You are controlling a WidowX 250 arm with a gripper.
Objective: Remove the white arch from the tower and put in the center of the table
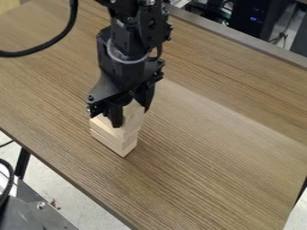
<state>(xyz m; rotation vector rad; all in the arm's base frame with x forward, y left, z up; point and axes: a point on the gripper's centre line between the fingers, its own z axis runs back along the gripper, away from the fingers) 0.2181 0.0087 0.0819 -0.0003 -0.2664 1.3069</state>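
One parted end effector (130, 112) around block (133, 108)

The camera view looked down at a steep slant from above the wooden counter (221, 148), facing toward the arm (129, 51), which entered from the top edge. It sat close enough for the counter to take up most of the view, its long edges running diagonally from upper left to lower right. The hand (132, 117) hung left of center. Pale floor (54, 186) lay at lower left, dark equipment (252, 18) at upper right.
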